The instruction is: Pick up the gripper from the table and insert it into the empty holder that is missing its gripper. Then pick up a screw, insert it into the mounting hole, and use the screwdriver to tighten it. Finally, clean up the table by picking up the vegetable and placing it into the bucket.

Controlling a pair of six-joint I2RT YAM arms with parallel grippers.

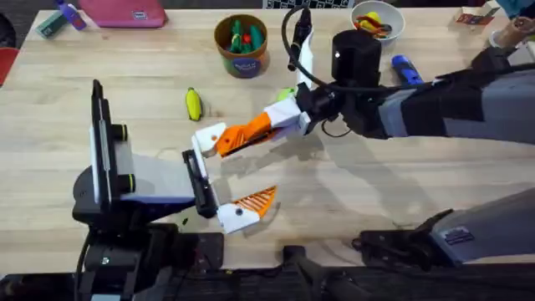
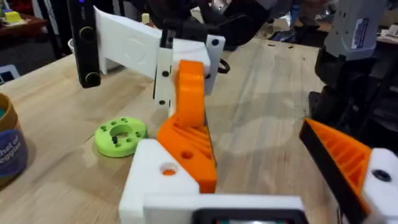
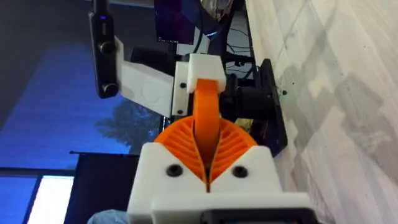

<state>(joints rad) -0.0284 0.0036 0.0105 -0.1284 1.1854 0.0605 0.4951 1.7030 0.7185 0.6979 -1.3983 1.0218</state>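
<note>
Step one of three is in hand: seating the orange gripper (image 1: 240, 137) in the holder (image 1: 209, 139).

Overhead:
- The right gripper (image 1: 257, 129) reaches in from the right to mid-counter, its jaws clamped on the orange gripper.
- The orange gripper's far-left end touches the white holder, which is the far finger of the left gripper (image 1: 247, 167).
- The left jaws stand wide apart. The near finger already carries its own orange pad (image 1: 255, 201).
- The vegetable (image 1: 193, 104) lies on the counter (image 1: 100, 58), left of the join.
- The bucket (image 1: 241, 46) stands at the far side, and the blue screwdriver (image 1: 407, 69) lies far right.
- I can't make out a screw.

Left wrist:
- The orange gripper (image 2: 189, 130) runs from the right jaws down into the holder (image 2: 155, 180).
- It looks partly seated, with a hole lined up near the holder's edge, but I can't tell if it is fully home.
- The green disc (image 2: 120, 135) sits just beside it on the counter.

Right wrist:
- The right jaws' ribbed pads (image 3: 236, 146) are squeezed together on the orange gripper (image 3: 205, 115).
- Its tip meets the holder (image 3: 200, 70).

Next move, as I judge it:
- Push straight along the holder's slot until the part sits flush, with the left arm kept steady, then let go without dragging the part back out.
- A screw comes after that.
</note>
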